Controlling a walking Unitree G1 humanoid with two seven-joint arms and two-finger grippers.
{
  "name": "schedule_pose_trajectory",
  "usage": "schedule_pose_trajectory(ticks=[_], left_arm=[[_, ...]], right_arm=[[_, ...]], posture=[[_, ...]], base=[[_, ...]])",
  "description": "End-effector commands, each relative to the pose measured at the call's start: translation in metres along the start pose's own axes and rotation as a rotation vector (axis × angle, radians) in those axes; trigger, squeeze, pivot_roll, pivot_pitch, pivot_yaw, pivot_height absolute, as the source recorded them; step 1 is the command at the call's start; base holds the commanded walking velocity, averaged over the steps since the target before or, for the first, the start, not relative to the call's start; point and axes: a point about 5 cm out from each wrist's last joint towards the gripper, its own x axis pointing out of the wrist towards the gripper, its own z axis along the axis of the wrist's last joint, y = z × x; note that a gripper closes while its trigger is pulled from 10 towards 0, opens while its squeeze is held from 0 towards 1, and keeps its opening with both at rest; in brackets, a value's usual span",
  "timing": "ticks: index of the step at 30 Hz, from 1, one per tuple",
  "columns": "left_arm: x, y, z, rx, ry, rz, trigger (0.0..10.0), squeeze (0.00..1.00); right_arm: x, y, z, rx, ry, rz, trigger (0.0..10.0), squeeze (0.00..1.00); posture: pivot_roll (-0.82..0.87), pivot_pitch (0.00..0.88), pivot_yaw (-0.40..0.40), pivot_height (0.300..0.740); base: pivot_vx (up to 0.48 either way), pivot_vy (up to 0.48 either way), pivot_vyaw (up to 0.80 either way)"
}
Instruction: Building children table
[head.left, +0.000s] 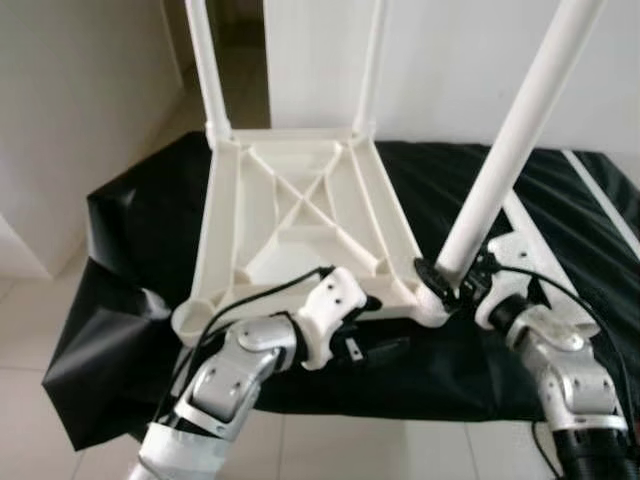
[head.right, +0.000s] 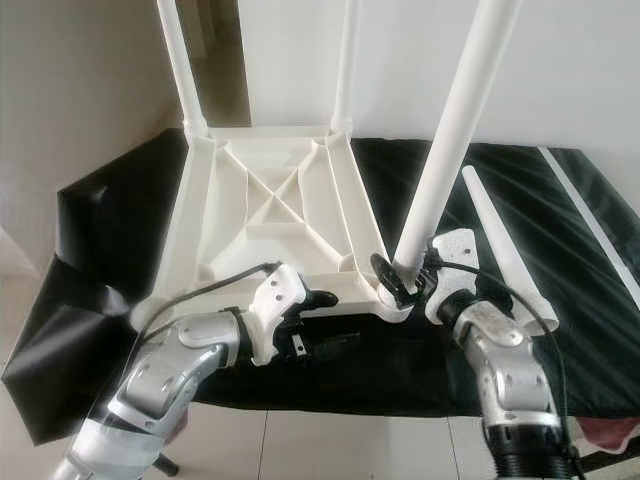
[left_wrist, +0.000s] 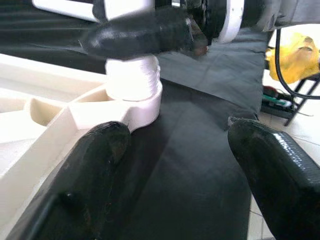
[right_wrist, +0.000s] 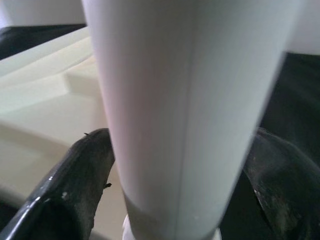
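So my right gripper is clamped low on the long white plastic table leg, right at the near corner socket of the upside-down white plastic tabletop. Smooth, stiff, light stuff, so holding near the base feels safest. Left gripper sits open just beside it.

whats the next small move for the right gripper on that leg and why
Probably keep the right gripper clamped and twist the leg further into the near right corner socket of the upturned tabletop. The leg stands about straight like the two far legs, and thread shows above the socket. The open left gripper sits by the near edge.
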Motion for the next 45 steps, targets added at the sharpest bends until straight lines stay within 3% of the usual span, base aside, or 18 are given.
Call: schedule_pose_trajectory(ticks=[1,11,12,13,14,27,28,34,38,41,42,43,44,45], left_arm=[[0.001,0.002,0.003,-0.005,-0.002,0.021,10.0,0.00],[0.002,0.003,0.006,0.008,-0.005,0.014,10.0,0.00],[0.002,0.003,0.006,0.009,-0.005,0.016,10.0,0.00],[0.002,0.003,0.006,0.009,-0.005,0.016,10.0,0.00],[0.002,0.003,0.007,0.009,-0.005,0.019,10.0,0.00],[0.000,0.003,0.008,-0.004,-0.015,0.028,10.0,0.00],[-0.001,0.003,0.008,-0.005,-0.018,0.030,10.0,0.00],[0.000,0.002,0.007,-0.019,-0.029,0.024,10.0,0.00],[0.003,-0.001,0.006,-0.029,-0.031,0.011,10.0,0.00],[0.003,-0.002,0.006,-0.030,-0.030,0.008,10.0,0.00],[0.004,-0.004,0.005,-0.030,-0.030,0.001,10.0,0.00],[0.004,-0.004,0.005,-0.030,-0.030,0.001,10.0,0.00],[0.004,-0.005,0.005,-0.033,-0.031,-0.006,10.0,0.00],[0.004,-0.005,0.005,-0.033,-0.031,-0.006,10.0,0.00]], right_arm=[[0.006,0.000,0.001,-0.014,-0.009,0.056,10.0,0.00],[0.024,0.001,-0.003,-0.024,0.031,0.173,10.0,0.00],[0.024,0.001,-0.004,-0.030,0.039,0.182,2.5,0.00],[0.024,0.001,-0.004,-0.030,0.039,0.182,2.5,0.00],[0.023,0.001,-0.006,-0.031,0.042,0.185,0.0,0.00],[0.009,-0.008,-0.018,0.020,0.051,0.170,0.0,0.00],[0.007,-0.009,-0.017,0.040,0.041,0.141,10.0,0.00],[0.005,-0.004,-0.011,0.135,-0.037,-0.014,10.0,0.00],[0.006,0.008,-0.008,0.114,-0.040,-0.151,10.0,0.00],[0.005,0.011,-0.008,0.095,-0.034,-0.179,10.0,0.00],[0.006,0.016,-0.010,0.133,-0.029,-0.269,10.0,0.00],[0.006,0.016,-0.010,0.133,-0.029,-0.269,10.0,0.00],[0.006,0.019,-0.013,0.175,-0.007,-0.376,10.0,0.00],[0.006,0.019,-0.013,0.175,-0.007,-0.376,10.0,0.00]], posture=[[0.06,0.000,-0.043,0.740],[0.07,0.000,-0.038,0.740],[0.08,0.000,-0.042,0.740],[0.08,0.000,-0.042,0.740],[0.08,0.000,-0.044,0.740],[0.08,0.000,-0.052,0.740],[0.07,0.000,-0.055,0.740],[0.05,0.000,-0.063,0.740],[0.04,0.000,-0.060,0.740],[0.03,0.000,-0.060,0.740],[0.03,0.000,-0.061,0.740],[0.03,0.000,-0.061,0.740],[0.03,0.000,-0.065,0.740],[0.03,0.000,-0.065,0.740]], base=[[0.000,0.000,0.00],[0.000,0.000,0.00],[0.000,0.000,0.00],[0.000,0.000,0.00],[0.000,0.000,0.00],[0.000,0.000,0.00],[0.000,0.000,0.00],[0.000,0.000,0.00],[0.000,0.000,0.00],[0.000,0.000,0.00],[0.000,0.000,0.00],[0.000,0.000,0.00],[0.000,0.000,0.00],[0.000,0.000,0.00]])
